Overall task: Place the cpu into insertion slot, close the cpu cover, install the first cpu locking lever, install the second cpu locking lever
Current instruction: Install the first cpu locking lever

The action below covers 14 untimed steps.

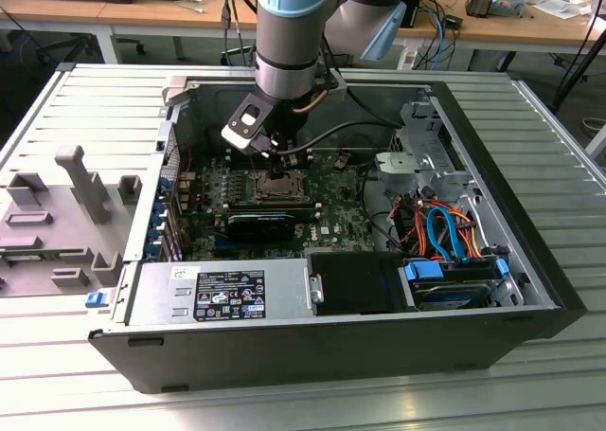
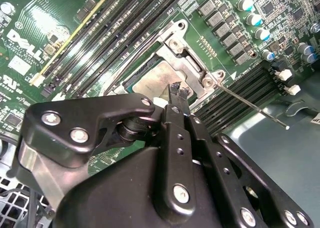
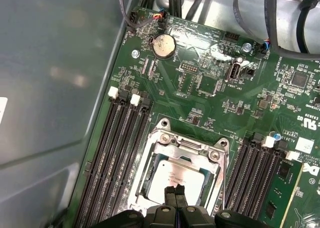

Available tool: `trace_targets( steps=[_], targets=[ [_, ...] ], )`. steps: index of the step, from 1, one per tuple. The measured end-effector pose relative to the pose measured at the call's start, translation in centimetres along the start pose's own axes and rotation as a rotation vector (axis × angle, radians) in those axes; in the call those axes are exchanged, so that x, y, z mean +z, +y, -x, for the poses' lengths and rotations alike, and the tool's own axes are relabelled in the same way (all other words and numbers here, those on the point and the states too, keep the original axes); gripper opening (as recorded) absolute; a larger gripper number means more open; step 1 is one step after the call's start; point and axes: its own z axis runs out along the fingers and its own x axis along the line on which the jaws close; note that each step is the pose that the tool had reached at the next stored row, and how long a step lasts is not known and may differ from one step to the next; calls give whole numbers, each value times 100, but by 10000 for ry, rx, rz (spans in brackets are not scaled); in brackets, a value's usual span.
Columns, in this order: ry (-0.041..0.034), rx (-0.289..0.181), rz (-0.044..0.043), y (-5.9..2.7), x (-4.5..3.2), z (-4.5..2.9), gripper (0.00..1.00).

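I see my black two-fingered pincer (image 3: 174, 192) with its tips pressed together and nothing between them, poised over one edge of the small flat square silver-grey cpu (image 3: 170, 172); I cannot tell whether they touch it. The cpu lies in the square silver-framed insertion slot (image 1: 273, 188) of the green motherboard (image 3: 210, 95), between the banks of long black memory slots. The thin silvery metal cpu cover (image 3: 146, 170) frames the chip, whose top shows through its window (it looks flat to me). In the second wrist view a thin metal locking lever (image 2: 252, 109) juts out from the socket's corner across the memory slots. In the exterior view, the open black computer case (image 1: 530, 260) lies on the slatted grey metal tabletop (image 1: 85, 109).
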Motion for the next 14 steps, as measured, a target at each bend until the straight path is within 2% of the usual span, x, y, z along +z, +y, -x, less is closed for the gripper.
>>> trace_targets(
  steps=[14],
  targets=[
    [-9, -363, -25, 0, 0, 0, 11]
  ],
)
